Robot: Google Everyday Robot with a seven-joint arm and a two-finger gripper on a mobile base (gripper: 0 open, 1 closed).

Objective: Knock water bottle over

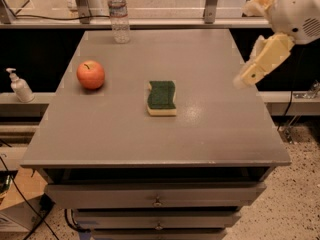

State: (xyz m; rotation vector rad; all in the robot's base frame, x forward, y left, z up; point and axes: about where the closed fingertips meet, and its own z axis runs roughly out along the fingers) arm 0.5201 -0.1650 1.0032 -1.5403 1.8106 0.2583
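The water bottle [118, 15] is clear ribbed plastic with a white cap and a pale label band. It stands upright at the far left corner of the grey table [210, 134]. My gripper [246, 78] hangs above the table's right edge, at the end of a cream arm that comes in from the upper right. It is far to the right of the bottle and nearer the front, and touches nothing.
A red apple [90, 74] sits on the left of the table. A green and yellow sponge [162, 97] lies in the middle. A white pump dispenser [20, 86] stands on a ledge left of the table. Drawers lie below the front edge.
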